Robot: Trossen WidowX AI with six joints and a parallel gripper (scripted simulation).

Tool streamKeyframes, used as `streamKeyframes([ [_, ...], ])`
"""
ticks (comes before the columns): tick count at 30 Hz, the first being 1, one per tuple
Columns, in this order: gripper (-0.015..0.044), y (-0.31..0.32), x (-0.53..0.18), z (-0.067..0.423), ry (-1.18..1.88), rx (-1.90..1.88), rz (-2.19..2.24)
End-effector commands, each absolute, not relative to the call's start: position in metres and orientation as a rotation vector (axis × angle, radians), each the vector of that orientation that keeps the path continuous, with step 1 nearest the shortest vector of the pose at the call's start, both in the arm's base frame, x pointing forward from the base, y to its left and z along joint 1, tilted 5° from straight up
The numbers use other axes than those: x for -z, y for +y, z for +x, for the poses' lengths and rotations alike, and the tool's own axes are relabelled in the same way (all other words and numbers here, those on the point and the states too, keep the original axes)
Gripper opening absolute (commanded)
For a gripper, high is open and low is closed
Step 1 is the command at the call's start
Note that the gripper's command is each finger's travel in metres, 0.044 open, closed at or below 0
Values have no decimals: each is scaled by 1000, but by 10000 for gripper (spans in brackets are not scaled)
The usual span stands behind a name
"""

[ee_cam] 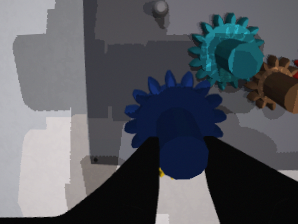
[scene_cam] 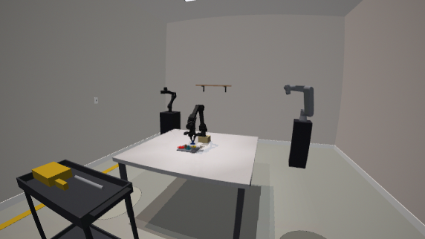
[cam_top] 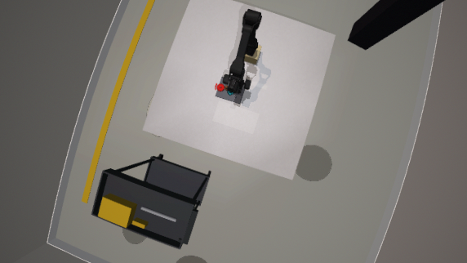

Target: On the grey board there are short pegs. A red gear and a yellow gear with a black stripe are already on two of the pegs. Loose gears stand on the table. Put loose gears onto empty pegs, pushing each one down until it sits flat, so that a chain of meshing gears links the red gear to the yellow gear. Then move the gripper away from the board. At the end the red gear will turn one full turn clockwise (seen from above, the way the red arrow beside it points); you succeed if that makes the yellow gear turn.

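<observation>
My gripper (ee_cam: 180, 145) (scene_cam: 192, 140) is shut on the hub of the blue gear (ee_cam: 172, 112) (scene_cam: 192, 142). It holds the gear above the grey board (ee_cam: 120, 90) (cam_top: 222, 96). The teal gear (ee_cam: 227, 52) (cam_top: 230, 93) sits on the board, with the brown gear (ee_cam: 280, 90) beside it, close to the red gear (ee_cam: 296, 63) (cam_top: 220, 87) (scene_cam: 180, 147). Of the yellow gear, only a bit of yellow (ee_cam: 161, 172) shows beneath the blue gear in the wrist view; the rest is hidden. A bare peg (ee_cam: 160, 7) stands at the top of the wrist view.
The tan block (cam_top: 252, 57) (scene_cam: 204, 139) is by the arm's base. The white table (cam_top: 184, 110) (scene_cam: 223, 156) carries the board. A dark cart (cam_top: 163, 225) (scene_cam: 74, 202) with a yellow box (cam_top: 116, 211) (scene_cam: 51, 173) stands apart from the table.
</observation>
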State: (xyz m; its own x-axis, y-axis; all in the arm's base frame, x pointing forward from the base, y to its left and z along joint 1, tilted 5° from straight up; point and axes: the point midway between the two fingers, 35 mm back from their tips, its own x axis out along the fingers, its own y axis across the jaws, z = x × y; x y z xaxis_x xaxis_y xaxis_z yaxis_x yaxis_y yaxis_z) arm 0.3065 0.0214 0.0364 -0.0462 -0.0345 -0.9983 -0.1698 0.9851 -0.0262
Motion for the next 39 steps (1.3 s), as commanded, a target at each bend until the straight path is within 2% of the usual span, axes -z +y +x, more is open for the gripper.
streamKeyframes([
  [1,0,21,-36,306,1617,-19,-79],
  [24,0,21,-37,306,1556,496,414],
  [39,0,21,-24,305,1579,387,309],
])
